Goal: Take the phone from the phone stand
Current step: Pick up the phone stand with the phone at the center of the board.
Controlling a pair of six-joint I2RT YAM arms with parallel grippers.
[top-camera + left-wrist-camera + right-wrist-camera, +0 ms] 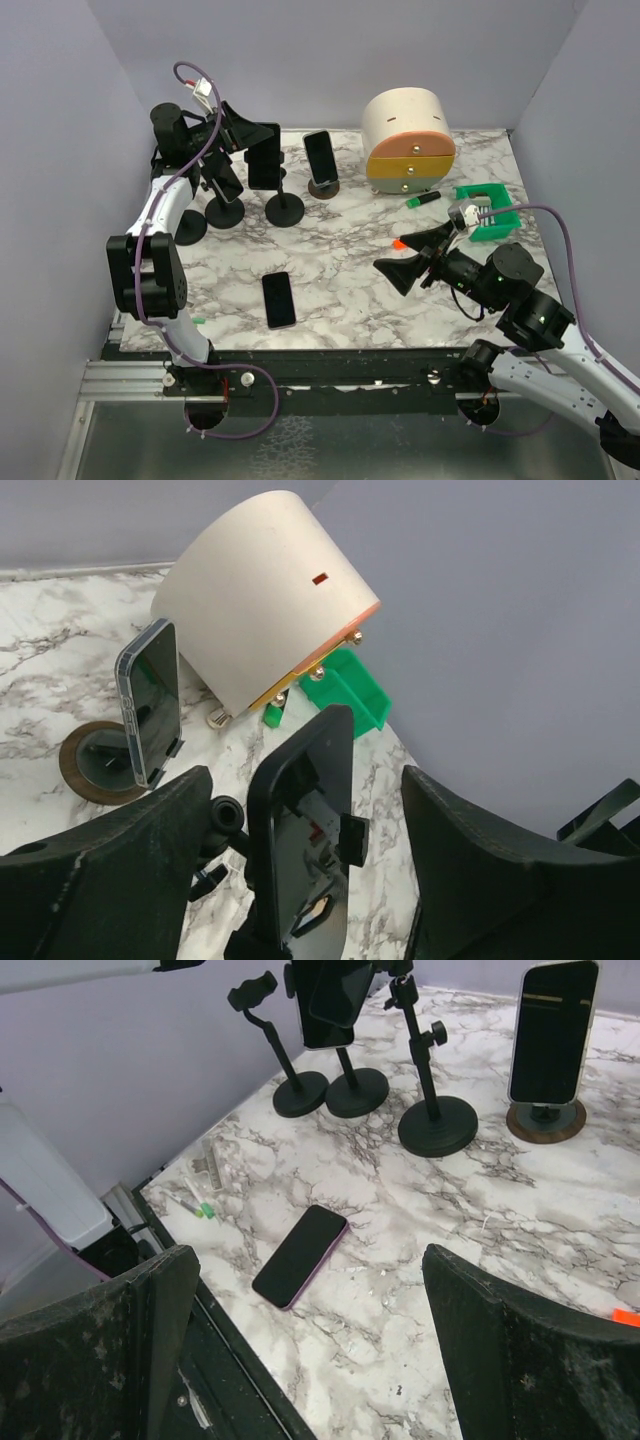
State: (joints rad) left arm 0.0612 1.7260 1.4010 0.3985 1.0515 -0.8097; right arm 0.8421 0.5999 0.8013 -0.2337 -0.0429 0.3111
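The left gripper [240, 135] is at the phone [264, 162] on its stand [284, 208], perhaps touching it; another phone [279, 299] lies flat.

Grey-veined white marble table [340, 270], black phone [264, 160], green bin [490, 212].

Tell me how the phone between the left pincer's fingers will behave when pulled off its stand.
The phone looks a rigid slab, unlikely to flex. Its glossy, reflective face may be slippery. Its stand is a thin pole on a small round base, so a sideways pull could tip it.
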